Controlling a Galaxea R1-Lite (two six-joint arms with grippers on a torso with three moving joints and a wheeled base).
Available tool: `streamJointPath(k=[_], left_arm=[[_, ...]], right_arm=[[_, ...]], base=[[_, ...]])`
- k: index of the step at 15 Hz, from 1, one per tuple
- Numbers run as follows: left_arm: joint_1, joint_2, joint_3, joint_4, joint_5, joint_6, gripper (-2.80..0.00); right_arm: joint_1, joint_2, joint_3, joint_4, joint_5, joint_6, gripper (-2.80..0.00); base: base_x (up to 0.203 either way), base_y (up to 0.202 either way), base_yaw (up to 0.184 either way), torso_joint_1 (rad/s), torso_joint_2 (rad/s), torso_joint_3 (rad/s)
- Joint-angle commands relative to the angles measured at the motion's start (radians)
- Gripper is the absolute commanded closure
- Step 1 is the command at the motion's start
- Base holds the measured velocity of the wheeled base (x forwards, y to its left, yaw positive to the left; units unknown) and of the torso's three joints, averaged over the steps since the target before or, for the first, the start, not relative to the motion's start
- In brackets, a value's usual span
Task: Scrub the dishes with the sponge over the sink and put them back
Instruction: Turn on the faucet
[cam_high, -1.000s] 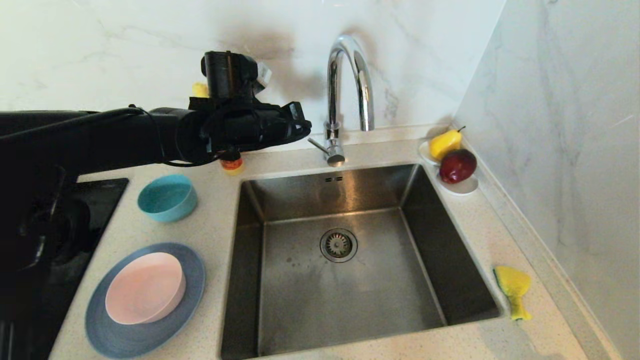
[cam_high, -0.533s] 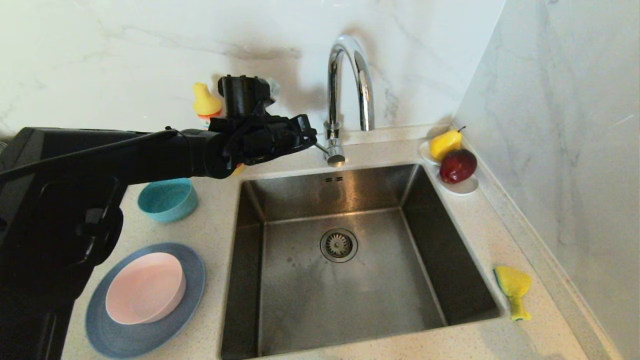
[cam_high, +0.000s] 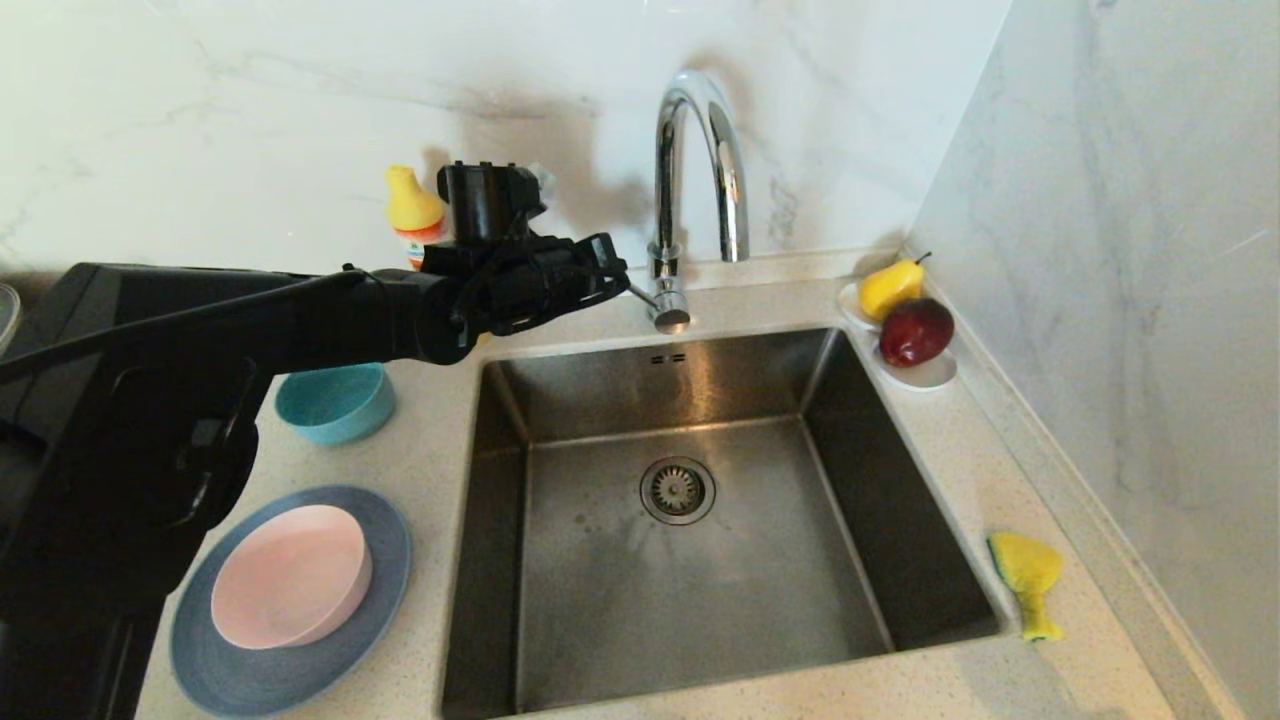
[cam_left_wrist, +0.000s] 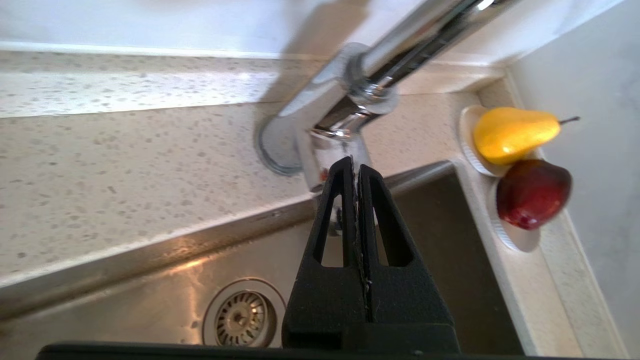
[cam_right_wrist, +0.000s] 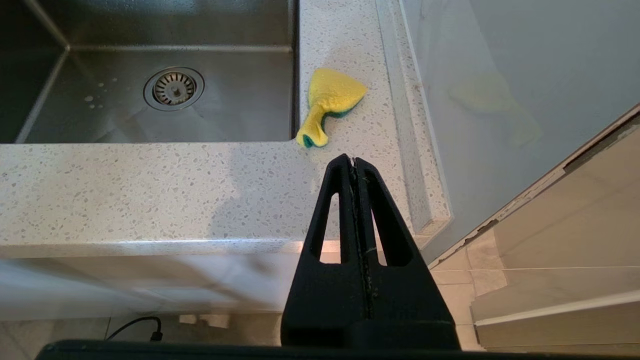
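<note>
My left gripper (cam_high: 622, 280) is shut and empty, its tips right by the side lever (cam_high: 637, 291) of the chrome tap (cam_high: 700, 150) behind the sink (cam_high: 620, 385). In the left wrist view the gripper (cam_left_wrist: 354, 162) overlaps the tap base (cam_left_wrist: 325, 145); whether they touch I cannot tell. The teal bowl (cam_high: 335, 403) stands left of the sink. Nearer the front, the pink bowl (cam_high: 290, 575) rests on the slate-blue plate (cam_high: 250, 670). The yellow sponge (cam_high: 1028, 580) lies on the counter right of the sink. My right gripper (cam_right_wrist: 353, 161) is shut, parked before the counter's front edge, short of the sponge (cam_right_wrist: 330, 102).
Two white saucers (cam_high: 930, 375) with a yellow pear (cam_high: 890, 285) and a red apple (cam_high: 915, 330) sit in the back right corner. A yellow-capped bottle (cam_high: 412, 210) stands against the back wall behind my left arm. Marble walls close off the back and right.
My left arm has sunk and its closed gripper has come down a little toward the tap's lever. The bottle behind it now shows. Dishes and sponge have not moved.
</note>
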Motion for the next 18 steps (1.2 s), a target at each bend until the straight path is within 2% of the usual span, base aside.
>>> streamJointPath(k=[1, 10, 18], left_arm=[[0.002, 0.007, 0.0, -0.008, 0.006, -0.002, 0.0], [-0.004, 0.018, 0.01, -0.02, 0.004, -0.009, 0.0], [-0.016, -0.062, 0.155, -0.034, 0.004, -0.009, 0.0]], right_arm=[[0.0, -0.002, 0.001, 0.0, 0.0, -0.001, 0.0], [0.0, -0.002, 0.0, 0.0, 0.0, 0.0, 0.0], [0.0, -0.002, 0.0, 0.0, 0.001, 0.0, 0.0]], base=[[0.0, 0.0, 0.0, 0.0, 0.0, 0.0], [0.0, 0.0, 0.0, 0.0, 0.0, 0.0], [0.0, 0.0, 0.0, 0.0, 0.0, 0.0]])
